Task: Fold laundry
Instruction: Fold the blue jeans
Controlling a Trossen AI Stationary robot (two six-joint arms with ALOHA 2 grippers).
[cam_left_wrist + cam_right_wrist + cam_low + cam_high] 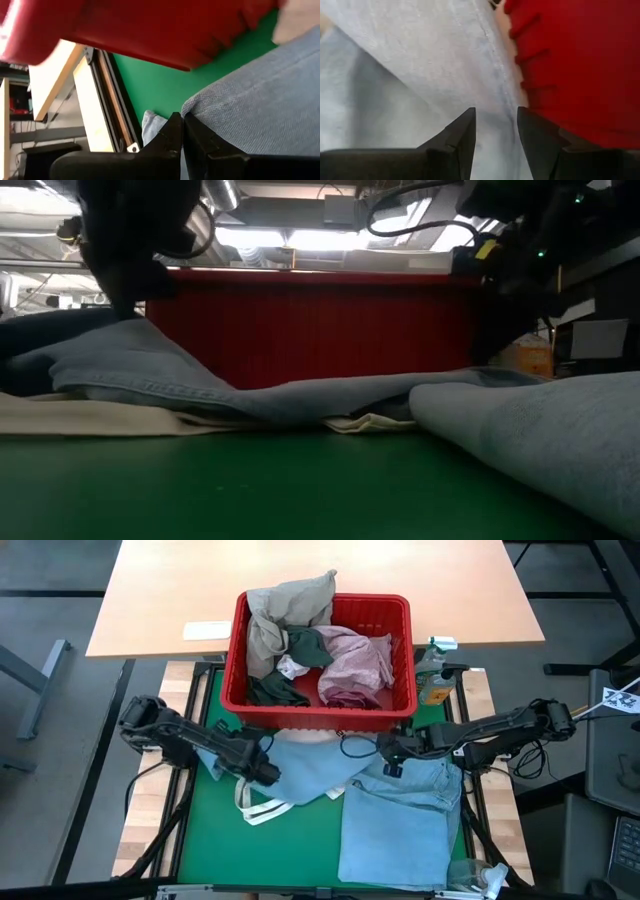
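On the green mat (200, 830) of the table lies a light blue garment (395, 825), spread flat from just in front of the red basket (235, 660) toward the near edge, with part of it reaching across to the left over a white tote bag (262, 802) whose loop handles stick out beneath it. The left gripper (268, 772) sits low over the left part of this blue cloth, its jaws clenched together; the left wrist view shows the blue fabric right against the closed fingers (175, 135), but whether cloth is pinched between them cannot be told. The right gripper (383, 752) hovers at the garment's upper edge, just beside the basket's front wall, its jaws released and parted with the blue cloth lying beneath the gap. Inside the basket the remaining laundry is piled: a beige-khaki piece (285, 605) rising over the rim, a dark grey-green piece (305, 648), a mottled pink piece (355, 665) and a small white piece (290, 667).
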